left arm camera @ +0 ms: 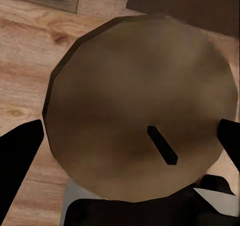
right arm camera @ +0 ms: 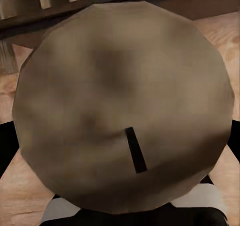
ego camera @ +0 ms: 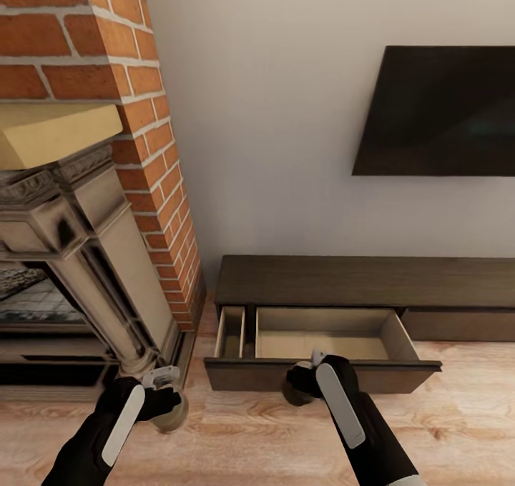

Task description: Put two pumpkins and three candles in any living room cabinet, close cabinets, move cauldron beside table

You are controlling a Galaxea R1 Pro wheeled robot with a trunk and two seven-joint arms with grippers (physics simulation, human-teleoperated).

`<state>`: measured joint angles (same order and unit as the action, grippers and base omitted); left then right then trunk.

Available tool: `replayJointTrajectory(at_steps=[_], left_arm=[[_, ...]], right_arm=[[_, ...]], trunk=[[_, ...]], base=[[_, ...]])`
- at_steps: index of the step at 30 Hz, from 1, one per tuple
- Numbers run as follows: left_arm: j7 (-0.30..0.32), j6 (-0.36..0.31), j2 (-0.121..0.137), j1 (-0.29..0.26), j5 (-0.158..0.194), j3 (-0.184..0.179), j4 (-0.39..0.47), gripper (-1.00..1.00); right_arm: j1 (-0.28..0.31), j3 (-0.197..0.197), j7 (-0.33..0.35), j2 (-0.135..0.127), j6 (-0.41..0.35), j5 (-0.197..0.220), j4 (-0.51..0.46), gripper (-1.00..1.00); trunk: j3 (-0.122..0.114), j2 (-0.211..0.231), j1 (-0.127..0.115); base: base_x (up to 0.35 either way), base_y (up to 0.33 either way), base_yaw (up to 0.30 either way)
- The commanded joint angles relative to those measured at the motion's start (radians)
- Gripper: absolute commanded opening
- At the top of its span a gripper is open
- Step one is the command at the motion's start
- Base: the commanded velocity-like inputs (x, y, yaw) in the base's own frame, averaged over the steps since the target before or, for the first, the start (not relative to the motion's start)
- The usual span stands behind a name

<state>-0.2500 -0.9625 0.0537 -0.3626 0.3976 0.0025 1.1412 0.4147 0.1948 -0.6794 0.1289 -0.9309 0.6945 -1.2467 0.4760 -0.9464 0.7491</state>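
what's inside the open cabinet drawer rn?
The open drawer of the cabinet shows bare beige floor, with a narrow side compartment also bare. Its front strip is hidden behind the drawer front and the right end effector holding a candle.

You're facing a pale wall (ego camera: pixel 272 114) with a dark TV (ego camera: pixel 440 111) at upper right. A brick chimney (ego camera: pixel 107 57) and stone fireplace (ego camera: pixel 86 257) fill the left. Light plank floor (ego camera: pixel 236 436) runs across the bottom of the frame.
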Motion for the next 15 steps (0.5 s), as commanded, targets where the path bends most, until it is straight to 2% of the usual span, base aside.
replayJointTrajectory(at_steps=[1, 8, 12, 15], left_arm=[[0.0, -0.003, -0.003, 0.006, 0.002, 0.0, 0.026, -1.0], [0.002, -0.068, -0.034, 0.037, 0.007, -0.003, 0.238, -1.0], [0.001, -0.067, -0.069, 0.038, 0.005, -0.055, 0.282, -1.0], [-0.001, -0.061, -0.08, 0.036, 0.005, -0.069, 0.293, -1.0]], right_arm=[[-0.006, 0.0, 0.0, 0.0, -0.005, -0.001, -0.021, -1.0], [-0.027, 0.001, -0.001, 0.001, -0.011, -0.002, -0.113, -1.0], [-0.066, -0.003, 0.0, 0.0, -0.009, -0.003, -0.209, -1.0], [-0.075, -0.006, -0.002, 0.001, -0.003, -0.004, -0.238, -1.0]], trunk=[[-0.003, 0.007, -0.004], [-0.025, 0.056, -0.031], [-0.038, 0.084, -0.046], [-0.047, 0.105, -0.058]], base=[[0.0, 0.0, 0.0], [0.0, 0.0, 0.0], [0.0, 0.0, 0.0], [0.0, 0.0, 0.0]])
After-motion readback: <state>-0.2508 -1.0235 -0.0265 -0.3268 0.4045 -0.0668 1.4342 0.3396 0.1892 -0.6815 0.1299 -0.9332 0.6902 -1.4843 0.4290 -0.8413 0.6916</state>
